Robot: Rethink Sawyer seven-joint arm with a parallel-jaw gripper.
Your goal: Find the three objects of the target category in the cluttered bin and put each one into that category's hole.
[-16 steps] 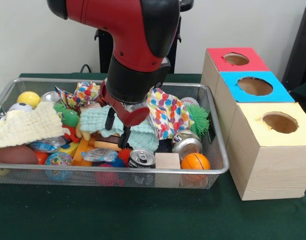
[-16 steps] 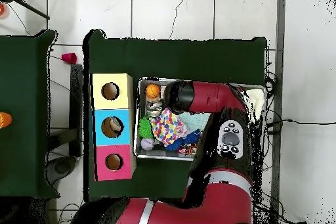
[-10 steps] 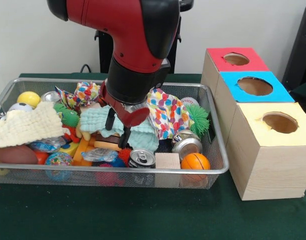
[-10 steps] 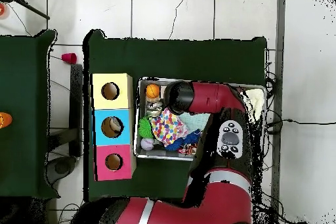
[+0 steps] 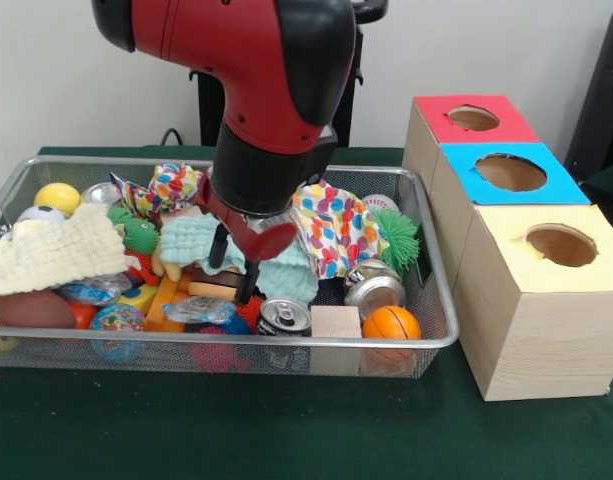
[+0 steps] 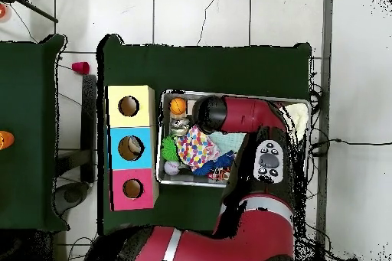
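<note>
Hand (image 5: 233, 268) shows only from front, open.

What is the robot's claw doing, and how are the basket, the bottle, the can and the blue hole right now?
gripper: open, empty, low over the mint cloth.
bin: full of toys.
clear bottle: lying on its side in the bin.
silver can: tipped on its side.
blue box's hole: uncovered; the overhead view shows something pale inside.
</note>
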